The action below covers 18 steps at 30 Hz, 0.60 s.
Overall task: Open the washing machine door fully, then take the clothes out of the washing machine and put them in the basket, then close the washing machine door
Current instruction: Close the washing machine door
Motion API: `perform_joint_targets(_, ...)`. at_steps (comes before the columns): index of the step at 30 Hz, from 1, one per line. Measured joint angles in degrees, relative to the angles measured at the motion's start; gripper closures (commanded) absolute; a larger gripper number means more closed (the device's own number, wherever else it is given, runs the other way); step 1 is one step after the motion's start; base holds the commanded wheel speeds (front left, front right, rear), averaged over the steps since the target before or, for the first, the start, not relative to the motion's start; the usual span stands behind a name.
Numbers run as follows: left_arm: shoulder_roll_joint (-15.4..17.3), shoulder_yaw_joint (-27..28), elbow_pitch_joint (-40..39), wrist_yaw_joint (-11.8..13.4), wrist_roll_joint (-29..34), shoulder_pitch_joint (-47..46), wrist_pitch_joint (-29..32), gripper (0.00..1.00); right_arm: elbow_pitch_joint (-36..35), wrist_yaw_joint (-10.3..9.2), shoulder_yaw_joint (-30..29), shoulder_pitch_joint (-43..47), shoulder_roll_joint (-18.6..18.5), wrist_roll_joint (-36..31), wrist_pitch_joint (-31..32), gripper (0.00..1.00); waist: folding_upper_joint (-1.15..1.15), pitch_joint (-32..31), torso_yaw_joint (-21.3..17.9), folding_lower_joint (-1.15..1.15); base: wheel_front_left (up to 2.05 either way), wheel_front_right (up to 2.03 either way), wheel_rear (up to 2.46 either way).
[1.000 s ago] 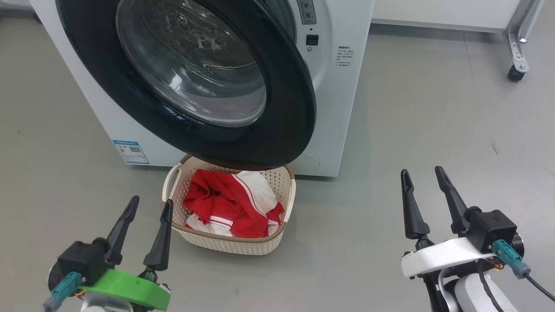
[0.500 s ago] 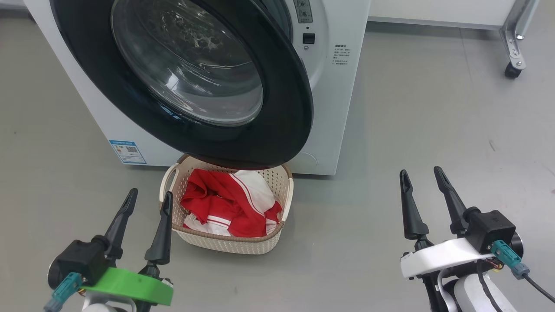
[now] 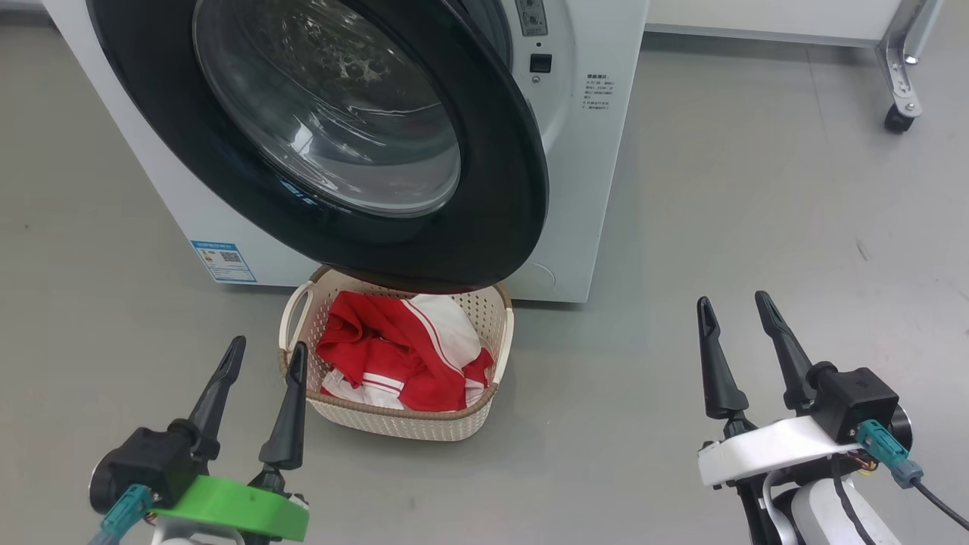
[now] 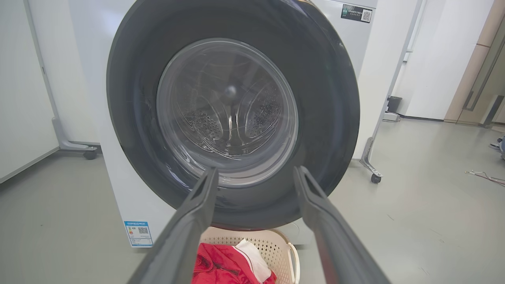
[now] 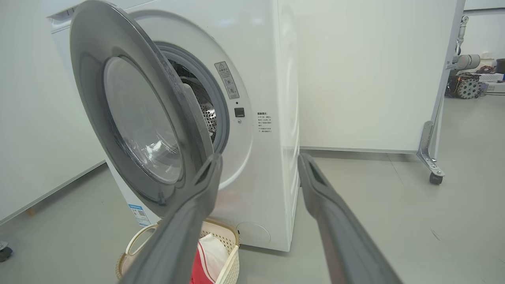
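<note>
Grey floor [image 3: 757, 189] under the basket [image 3: 394, 425] — white partition [image 5: 355, 79] beyond.

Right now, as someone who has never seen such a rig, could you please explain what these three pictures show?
It is a two-armed wheeled robot. One picture comes from its head, looking down; the other two come from a camera on each wrist. On the grey floor stands a white washing machine, its door partly open. Before it sits a basket holding red-and-white clothes. The left fingers and right fingers are spread apart and hold nothing.
</note>
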Motion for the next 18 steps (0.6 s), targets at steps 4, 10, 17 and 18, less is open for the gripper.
perform_joint_targets(4, -0.40, -0.07, -0.35, -0.08, 0.80, 0.13, -0.01, 0.00, -0.26, -0.01, -0.03, 0.01, -0.09, -0.09, 0.00, 1.00, 0.00, 0.36, 0.18, 0.00, 0.00, 0.00, 0.00)
perform_joint_targets(10, -1.13, -0.40, -0.73, -0.51, 1.42, 0.12, -0.05, 0.00, -1.43, 0.48, 0.52, -0.18, -0.67, -1.08, -0.01, 1.00, 0.00, 1.59, 1.03, 0.00, 0.00, 0.00, 0.00)
perform_joint_targets(17, -1.90, -0.87, -1.27, -0.57, 1.85, -0.09, -0.05, 0.00, -1.96, 3.96, 4.66, -3.94, -2.74, -3.97, 0.26, 1.00, 0.00, 3.56, 2.78, 0.00, 0.00, 0.00, 0.00)
perform_joint_targets(18, -1.96, -0.93, -1.29, -0.58, 1.87, -0.10, -0.05, 0.00, -1.91, 4.44, 5.15, -4.66, -2.91, -4.27, 0.35, 1.00, 0.00, 3.89, 3.10, 0.00, 0.00, 0.00, 0.00)
